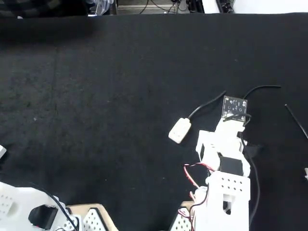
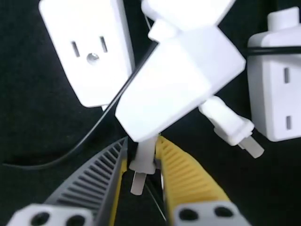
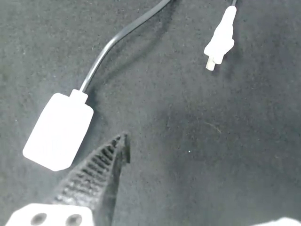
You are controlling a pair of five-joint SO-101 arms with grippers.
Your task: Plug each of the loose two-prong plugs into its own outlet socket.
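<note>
Fingers (image 2: 186,174) of the left gripper (image 2: 141,143) clamp a white plug (image 2: 142,160); black cloth (image 1: 120,72) spreads below.

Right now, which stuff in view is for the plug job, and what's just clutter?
Job: held plug in left gripper; loose plug; socket block; second socket block.
Lying about: thin black cord; small white object.

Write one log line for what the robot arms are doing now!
left gripper: shut on two-prong plug | right gripper: open, near outlet block | second plug: loose on black cloth
</note>
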